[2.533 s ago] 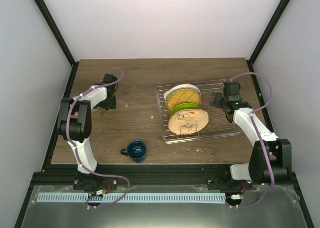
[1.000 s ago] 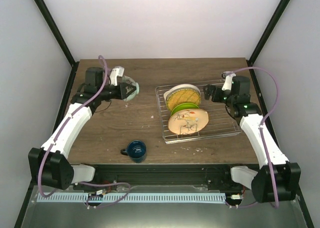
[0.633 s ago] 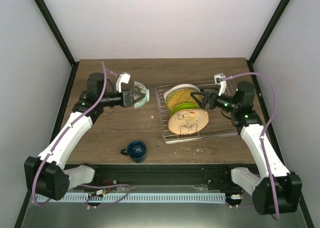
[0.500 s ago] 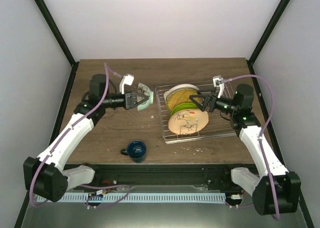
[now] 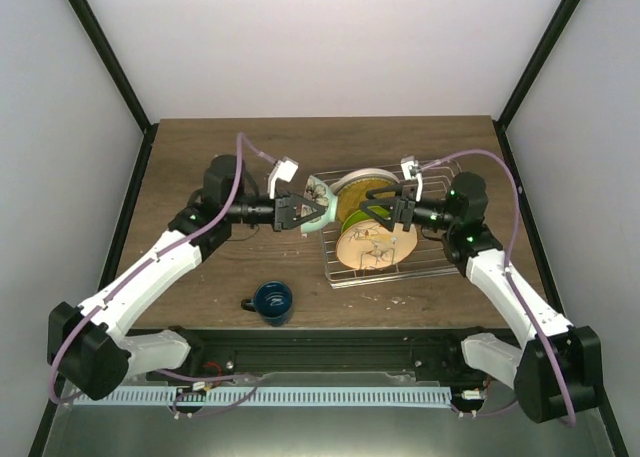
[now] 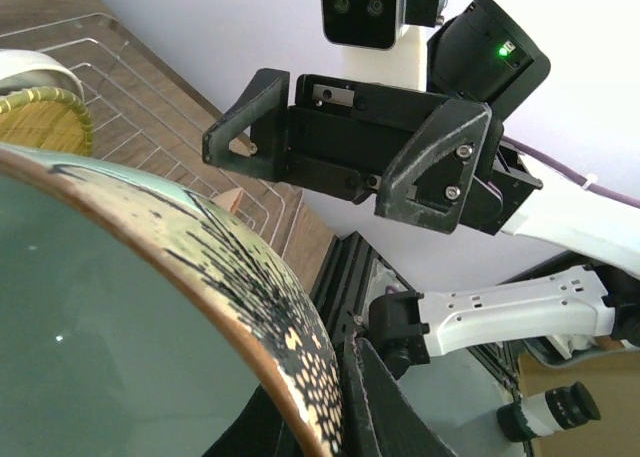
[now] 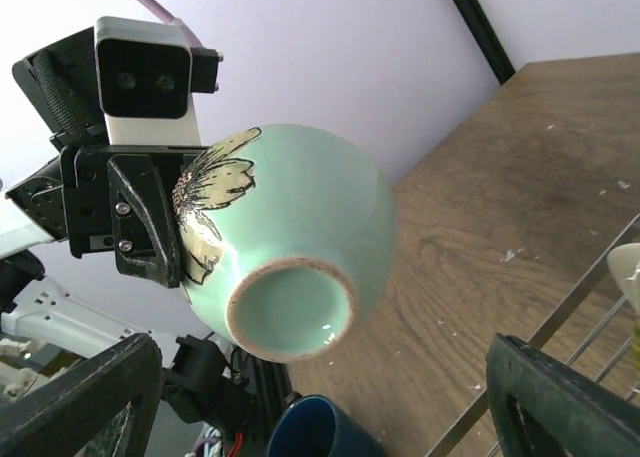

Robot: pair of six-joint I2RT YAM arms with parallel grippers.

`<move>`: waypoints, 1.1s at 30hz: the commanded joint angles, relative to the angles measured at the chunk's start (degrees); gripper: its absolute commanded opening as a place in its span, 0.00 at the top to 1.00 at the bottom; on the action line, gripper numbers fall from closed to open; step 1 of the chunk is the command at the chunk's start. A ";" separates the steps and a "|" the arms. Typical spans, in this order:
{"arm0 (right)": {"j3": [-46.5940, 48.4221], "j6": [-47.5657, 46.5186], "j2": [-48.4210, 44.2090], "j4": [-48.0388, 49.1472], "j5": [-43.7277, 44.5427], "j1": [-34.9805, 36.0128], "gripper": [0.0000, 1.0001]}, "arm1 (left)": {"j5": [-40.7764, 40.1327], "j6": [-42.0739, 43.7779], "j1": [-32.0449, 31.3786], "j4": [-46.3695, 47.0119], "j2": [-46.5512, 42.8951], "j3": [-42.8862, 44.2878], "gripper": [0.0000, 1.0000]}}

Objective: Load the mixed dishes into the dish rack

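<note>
My left gripper (image 5: pixel 303 213) is shut on the rim of the pale mint bowl (image 5: pixel 319 204), holding it on its side in the air at the left edge of the dish rack (image 5: pixel 440 259). The bowl's foot (image 7: pixel 291 309) faces my right gripper (image 5: pixel 386 206). That gripper stands open above the plates, a short gap from the bowl. Cream (image 5: pixel 352 181), yellow-orange (image 5: pixel 350 199), lime green (image 5: pixel 378 215) and tan (image 5: pixel 376 245) plates stand in the rack. The dark blue mug (image 5: pixel 272 300) sits on the table in front. In the left wrist view one finger (image 6: pixel 385 407) presses the bowl's outer wall (image 6: pixel 250 277).
The wooden table (image 5: pixel 220 267) ends at black frame posts on both sides. The rack's right half (image 5: pixel 450 232) holds no dishes. The mug's rim (image 7: pixel 320 432) shows below the bowl in the right wrist view.
My left arm has carried the bowl rightward from the table's left to the rack's left edge. My right gripper has swung left over the plates toward the bowl.
</note>
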 commanded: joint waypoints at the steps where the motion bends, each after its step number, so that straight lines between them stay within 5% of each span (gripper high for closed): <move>1: 1.10 2.00 0.78 3.48 0.50 2.48 0.11 | -1.62 -0.14 -1.26 5.75 0.50 1.49 1.00; 33: 0.55 2.79 7.28 9.05 2.81 7.60 0.14 | -2.31 -2.53 -4.37 10.63 5.20 4.87 1.00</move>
